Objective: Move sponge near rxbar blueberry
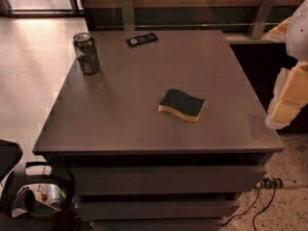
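Observation:
The sponge (182, 105), dark green on top over a yellow foam body, lies flat on the grey table (120, 124), right of its middle. The rxbar blueberry (141, 39), a flat dark wrapper with a small pale label, lies near the table's far edge, well apart from the sponge. My gripper (288, 100) shows as pale white and yellowish parts at the right edge of the view, beyond the table's right side and above the floor. It is well to the right of the sponge and touches nothing on the table.
An upright greenish drink can (86, 53) stands at the table's far left corner. Drawers sit below the tabletop. A power strip and cables (272, 183) lie on the floor at the right. A dark round object (38, 196) is at the lower left.

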Controlling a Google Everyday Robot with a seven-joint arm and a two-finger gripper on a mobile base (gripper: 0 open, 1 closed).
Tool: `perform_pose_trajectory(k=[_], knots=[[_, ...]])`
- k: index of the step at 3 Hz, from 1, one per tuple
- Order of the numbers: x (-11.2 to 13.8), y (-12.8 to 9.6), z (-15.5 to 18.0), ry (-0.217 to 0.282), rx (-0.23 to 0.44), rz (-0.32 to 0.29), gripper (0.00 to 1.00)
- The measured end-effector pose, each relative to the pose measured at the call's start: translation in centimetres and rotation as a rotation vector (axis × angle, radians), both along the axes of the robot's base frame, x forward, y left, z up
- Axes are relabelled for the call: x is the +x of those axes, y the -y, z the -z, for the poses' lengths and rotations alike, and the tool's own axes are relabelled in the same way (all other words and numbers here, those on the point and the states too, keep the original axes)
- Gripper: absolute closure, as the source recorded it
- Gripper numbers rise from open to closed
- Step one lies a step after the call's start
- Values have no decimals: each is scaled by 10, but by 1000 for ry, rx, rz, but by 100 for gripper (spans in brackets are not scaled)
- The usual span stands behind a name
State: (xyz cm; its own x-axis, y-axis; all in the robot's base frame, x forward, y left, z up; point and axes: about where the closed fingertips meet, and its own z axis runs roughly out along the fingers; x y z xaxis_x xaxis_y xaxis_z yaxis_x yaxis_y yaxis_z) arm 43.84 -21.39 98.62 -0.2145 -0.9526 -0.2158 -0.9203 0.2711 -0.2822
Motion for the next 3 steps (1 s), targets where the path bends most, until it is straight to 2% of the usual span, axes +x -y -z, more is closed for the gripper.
perform_pose_trajectory(k=[1,2,3], knots=[[0,0,0,0,0,0,0],[9,1,6,5,71,-13,0],[29,-4,19,26,200,-51,0]])
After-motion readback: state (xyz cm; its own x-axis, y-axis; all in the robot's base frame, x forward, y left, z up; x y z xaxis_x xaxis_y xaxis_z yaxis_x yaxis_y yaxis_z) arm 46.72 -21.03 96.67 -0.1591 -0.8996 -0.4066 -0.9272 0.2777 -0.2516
